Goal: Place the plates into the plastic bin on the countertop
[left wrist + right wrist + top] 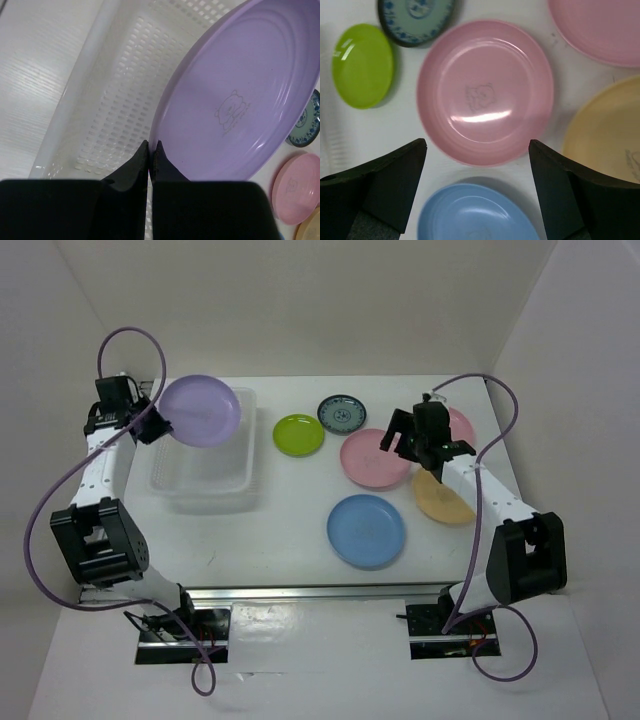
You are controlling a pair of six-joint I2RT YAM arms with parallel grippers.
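Left gripper: jaws clenched on the rim of the lavender plate, held tilted over the bin. The fingers hide the pinched edge, and whether the plate touches the bin cannot be told. Right gripper: jaws spread wide, grasping nothing, above a pink plate. The second pink plate is cut off by the frame, and from above this gripper largely hides it. The arm covers part of the orange-yellow plate. Count: seven plates, two pink and one each lavender, orange-yellow, blue, lime and teal. Six lie on the countertop. One bin.
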